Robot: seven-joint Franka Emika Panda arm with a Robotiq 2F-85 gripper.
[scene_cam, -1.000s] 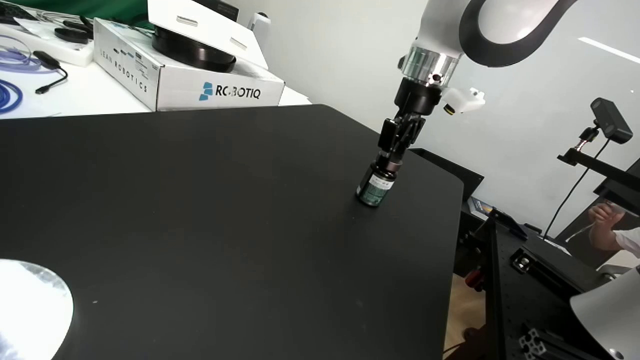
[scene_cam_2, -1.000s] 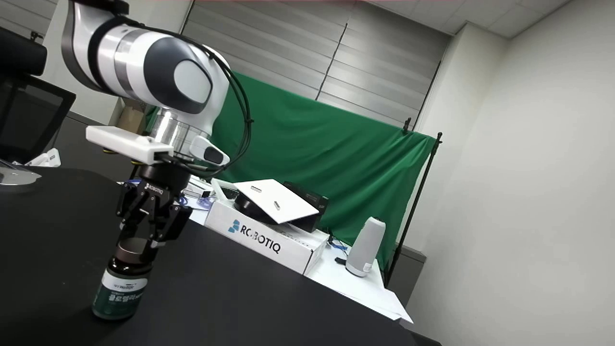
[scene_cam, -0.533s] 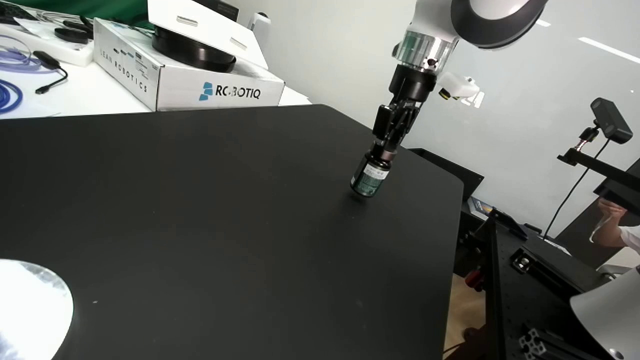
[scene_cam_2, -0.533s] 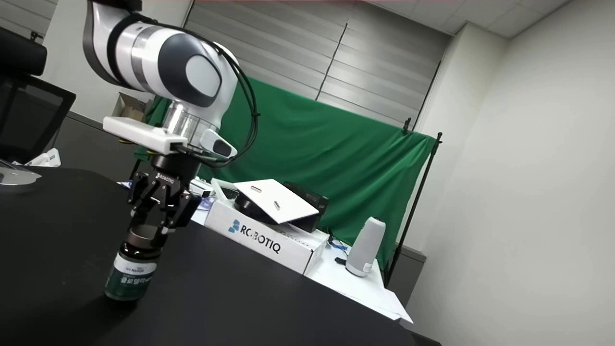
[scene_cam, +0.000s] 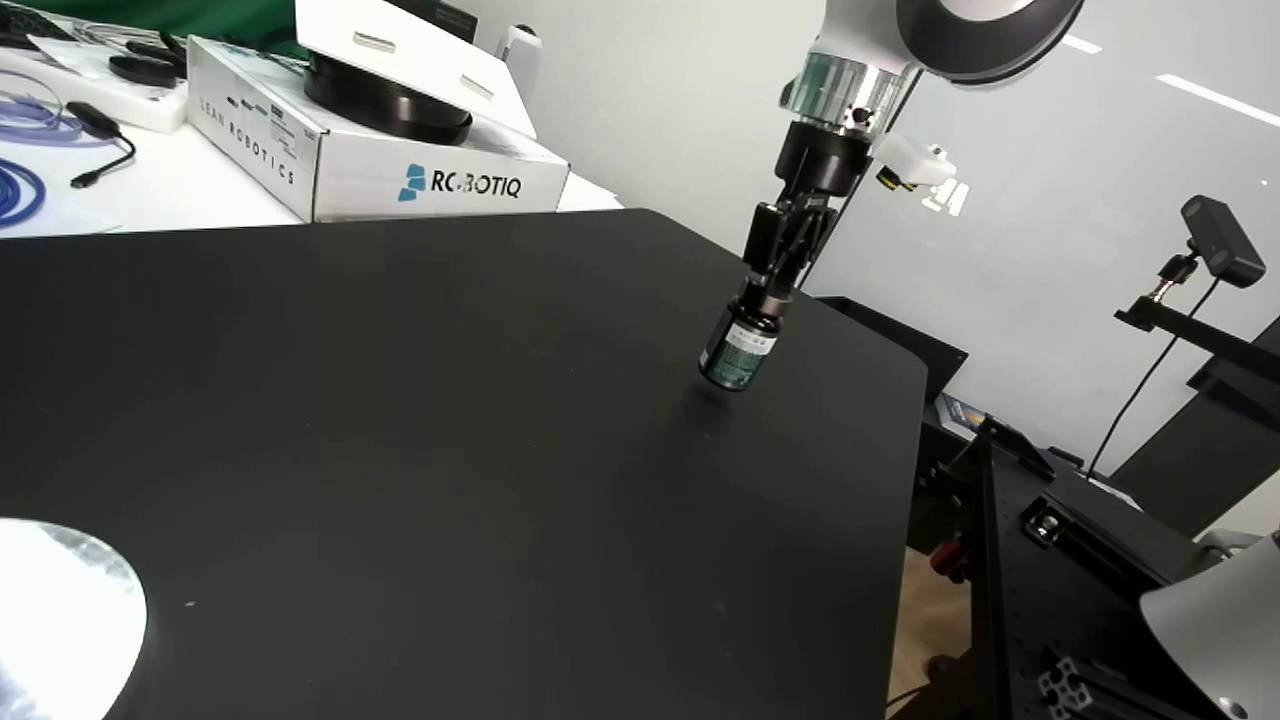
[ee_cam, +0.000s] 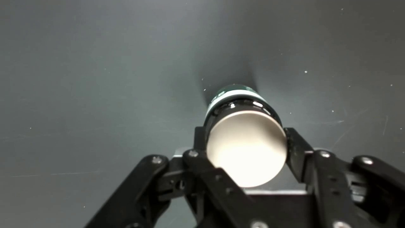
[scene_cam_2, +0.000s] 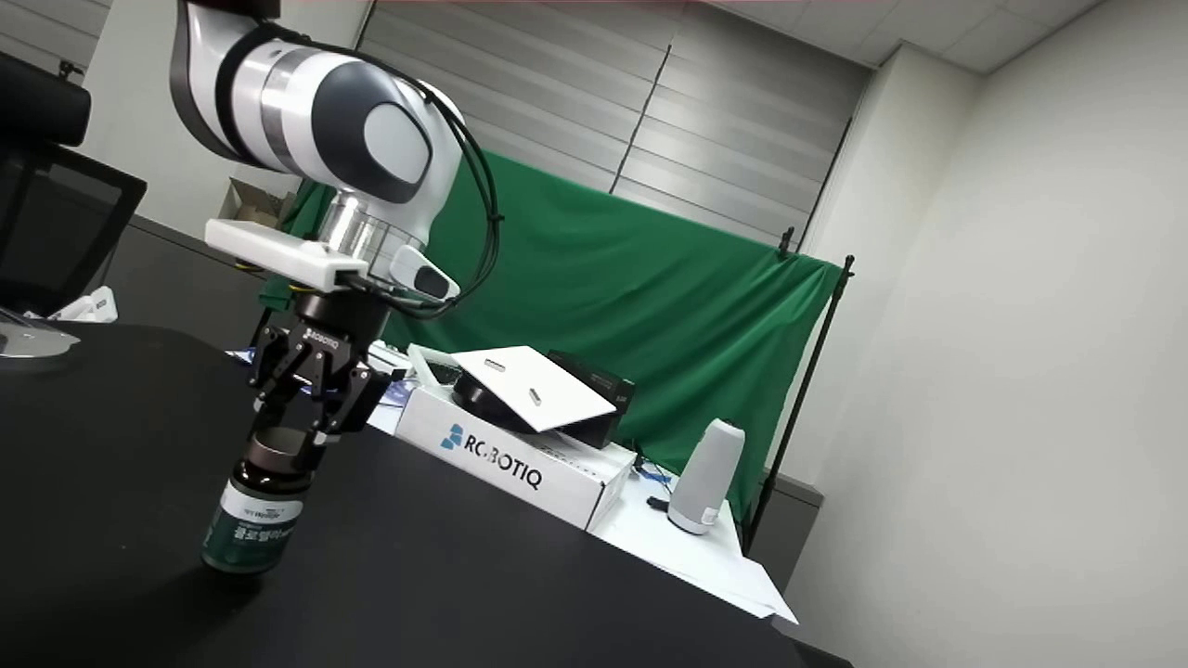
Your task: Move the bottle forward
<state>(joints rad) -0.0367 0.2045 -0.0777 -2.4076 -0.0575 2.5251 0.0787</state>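
Plainly, over the broad matte black tabletop (scene_cam: pixel 450 450) the gripper (ee_cam: pixel 245 139) pinches the bottle (scene_cam_2: pixel 257 512) by its cap (ee_cam: pixel 246 153) from both sides. The bottle hangs directly below, long axis continuing the gripper's own; it seems just clear of the tabletop, though dark on dark makes that hard to judge. Glossy round shoulders, white-and-green label (scene_cam: pixel 750 341), smooth flat-topped cap.

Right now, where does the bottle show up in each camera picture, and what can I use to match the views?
In an exterior view: the bottle is a little right of centre, near mid-height.
In an exterior view: the bottle is in the lower left.
Wrist view: the bottle is slightly right of and below centre, seen from above between the jaws.
Shared landmark: the black table, behind the bottle in all three views.
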